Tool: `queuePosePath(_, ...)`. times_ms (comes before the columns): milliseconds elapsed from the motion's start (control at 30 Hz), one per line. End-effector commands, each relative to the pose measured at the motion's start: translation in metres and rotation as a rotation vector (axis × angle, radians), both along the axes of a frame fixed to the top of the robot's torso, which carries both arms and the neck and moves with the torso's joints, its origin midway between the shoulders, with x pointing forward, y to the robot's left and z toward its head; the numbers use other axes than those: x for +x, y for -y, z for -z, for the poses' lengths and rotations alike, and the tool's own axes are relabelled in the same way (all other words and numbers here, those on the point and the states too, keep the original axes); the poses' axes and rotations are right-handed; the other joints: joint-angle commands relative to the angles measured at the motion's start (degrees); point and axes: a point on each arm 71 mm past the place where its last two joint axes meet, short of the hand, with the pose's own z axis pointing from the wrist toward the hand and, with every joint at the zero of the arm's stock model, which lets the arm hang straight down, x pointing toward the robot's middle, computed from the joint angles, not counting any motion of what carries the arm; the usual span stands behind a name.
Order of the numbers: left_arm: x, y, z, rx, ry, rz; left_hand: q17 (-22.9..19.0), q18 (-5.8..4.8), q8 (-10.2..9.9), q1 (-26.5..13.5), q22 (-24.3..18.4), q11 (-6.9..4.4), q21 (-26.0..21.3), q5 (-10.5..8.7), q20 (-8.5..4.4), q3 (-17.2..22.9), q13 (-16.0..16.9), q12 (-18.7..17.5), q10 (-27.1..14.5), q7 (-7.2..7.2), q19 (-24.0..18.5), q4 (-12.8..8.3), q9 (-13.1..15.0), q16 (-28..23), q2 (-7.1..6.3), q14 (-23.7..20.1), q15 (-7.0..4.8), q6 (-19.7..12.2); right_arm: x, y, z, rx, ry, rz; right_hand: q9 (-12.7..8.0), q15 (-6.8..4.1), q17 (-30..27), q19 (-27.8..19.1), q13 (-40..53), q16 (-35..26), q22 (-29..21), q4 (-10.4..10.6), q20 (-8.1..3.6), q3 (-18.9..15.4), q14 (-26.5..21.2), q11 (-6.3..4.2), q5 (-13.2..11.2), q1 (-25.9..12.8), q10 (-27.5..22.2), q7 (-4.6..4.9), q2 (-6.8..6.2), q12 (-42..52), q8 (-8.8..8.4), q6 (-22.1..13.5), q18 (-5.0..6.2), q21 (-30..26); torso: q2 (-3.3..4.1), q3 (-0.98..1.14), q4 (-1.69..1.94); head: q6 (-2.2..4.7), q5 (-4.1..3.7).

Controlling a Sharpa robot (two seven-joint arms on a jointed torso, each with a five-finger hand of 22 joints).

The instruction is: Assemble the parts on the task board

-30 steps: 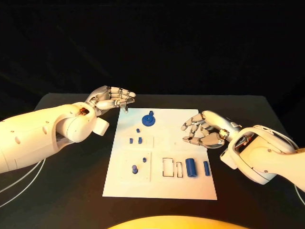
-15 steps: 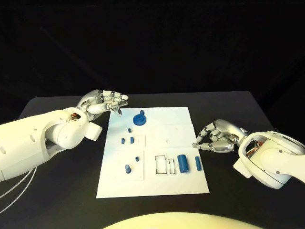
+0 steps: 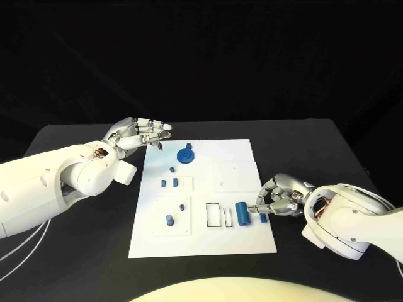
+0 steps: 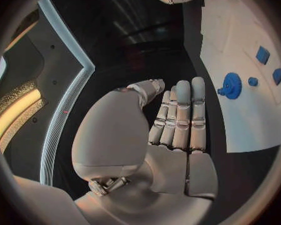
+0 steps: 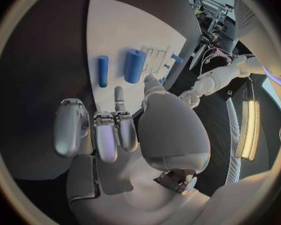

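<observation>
Head view: my right hand [image 3: 279, 200] hovers with fingers loosely curled, empty, at the task board [image 3: 228, 242]'s four o'clock edge, presumably to grasp the thick blue cylinder [image 3: 262, 217] there.

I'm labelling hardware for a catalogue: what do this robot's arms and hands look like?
Both arms are smooth, glossy white shells with small dark fastener dots. The left hand and right hand are silver metal with segmented fingers. Thin white cables trail beneath the left arm.
</observation>
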Motion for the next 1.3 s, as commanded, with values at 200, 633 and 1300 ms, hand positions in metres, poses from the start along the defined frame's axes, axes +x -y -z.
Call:
queuePosePath(200,-0.001,0.0,-0.001,-0.022,0.005,0.009,0.07,0.86,-0.08,-0.65,-0.1,0.01,-0.47,0.28,0.37,-0.15,-0.11,0.07,-0.24,0.12,0.09,0.43,-0.07,-0.21,0.03,-0.12,0.32,-0.41,-0.001,-0.011,0.007,-0.023,-0.018,-0.032,0.12,-0.42,10.73,1.3,8.34,0.28,9.48,0.01,0.03,-0.67,5.31,-0.24,0.37,0.19,1.93,-0.03,1.02,0.18,0.51,-0.13,-1.0,0.09,-0.01,-0.01,-0.03,-0.17,1.02)
queuePosePath(633,-0.001,-0.001,-0.001,-0.02,0.001,0.009,0.09,0.86,-0.07,-0.72,-0.16,0.02,-0.55,0.28,0.39,-0.18,-0.13,0.07,-0.27,0.12,0.1,0.51,-0.08,-0.2,0.01,-0.13,0.33,-0.43,-0.002,-0.021,0.019,-0.044,-0.07,-0.072,0.31,-0.57,10.72,1.3,8.29,0.27,9.58,0.08,-0.08,-2.18,5.31,-0.44,0.36,-0.61,1.86,-0.27,1.88,0.03,1.39,0.25,-1.0,0.08,0.02,0.08,-0.02,-0.28,1.04)
queuePosePath(1300,-0.001,-0.001,0.0,-0.019,-0.007,0.017,0.13,0.86,-0.05,-0.99,-0.41,0.07,-0.89,0.29,0.46,-0.3,-0.22,0.06,-0.54,0.13,0.16,0.84,-0.09,-0.18,-0.07,-0.22,0.39,-0.54,0.001,-0.033,0.037,-0.094,-0.105,-0.085,0.74,-1.34,11.05,1.5,8.62,0.36,9.97,-0.33,-0.72,-2.9,5.38,-1.33,0.34,1.76,2.07,-1.27,4.45,-0.12,3.41,1.86,-1.09,0.55,0.0,0.01,-0.04,0.46,1.07)
